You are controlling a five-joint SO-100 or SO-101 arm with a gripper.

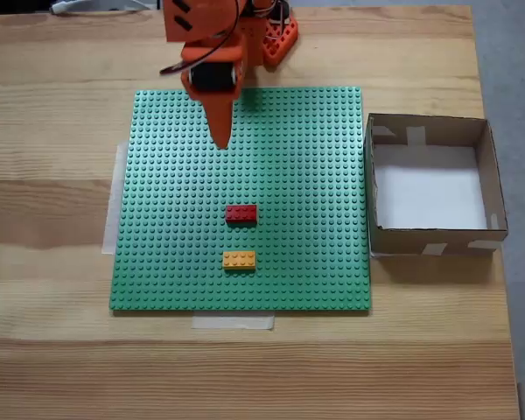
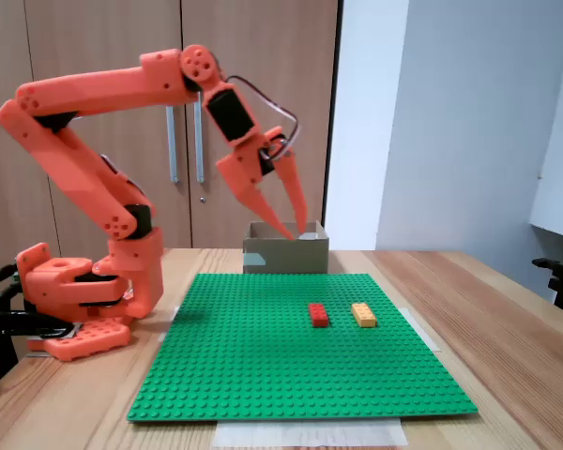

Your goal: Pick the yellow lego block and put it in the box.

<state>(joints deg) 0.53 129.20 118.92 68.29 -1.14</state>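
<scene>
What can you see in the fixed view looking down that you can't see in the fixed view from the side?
Looking down, a fixed view lets you see the white bottom inside the box. From the side, a fixed view lets you see brown cupboard doors behind the arm and how high the claw hangs above the table. Both show the green plate, the red brick, the yellow brick and the orange arm.
</scene>
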